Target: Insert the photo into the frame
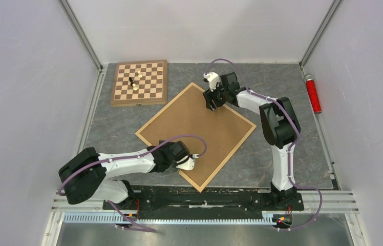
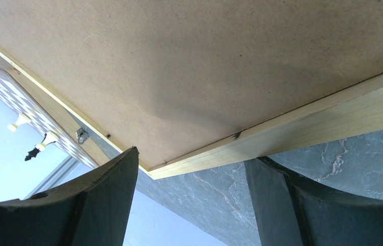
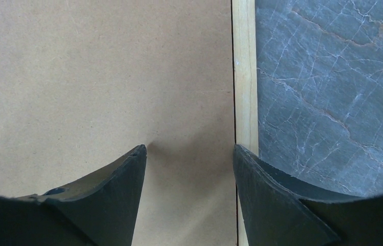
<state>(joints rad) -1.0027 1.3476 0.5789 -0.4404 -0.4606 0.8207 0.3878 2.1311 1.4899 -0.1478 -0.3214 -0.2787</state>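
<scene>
A: Jaws?
B: The left gripper point(image 2: 192, 158) is open, straddling the frame's point(image 2: 333, 115) near-left rail, by the left corner. The right gripper point(image 3: 190, 148) is open over its far rail and the backing board point(image 1: 196, 130). The photo — not visible.
A: Risk?
B: A pinch on that thin rail may slip — the frame skids.

Your left arm point(image 1: 123, 163): laid low from lower left toward centre; left gripper point(image 1: 191, 163), fingers point(image 2: 108, 205) spread wide. Your right arm point(image 1: 276, 123): elbow raised at right, forearm reaching upper centre; right gripper point(image 1: 212, 100) pointing down, fingers parted.
</scene>
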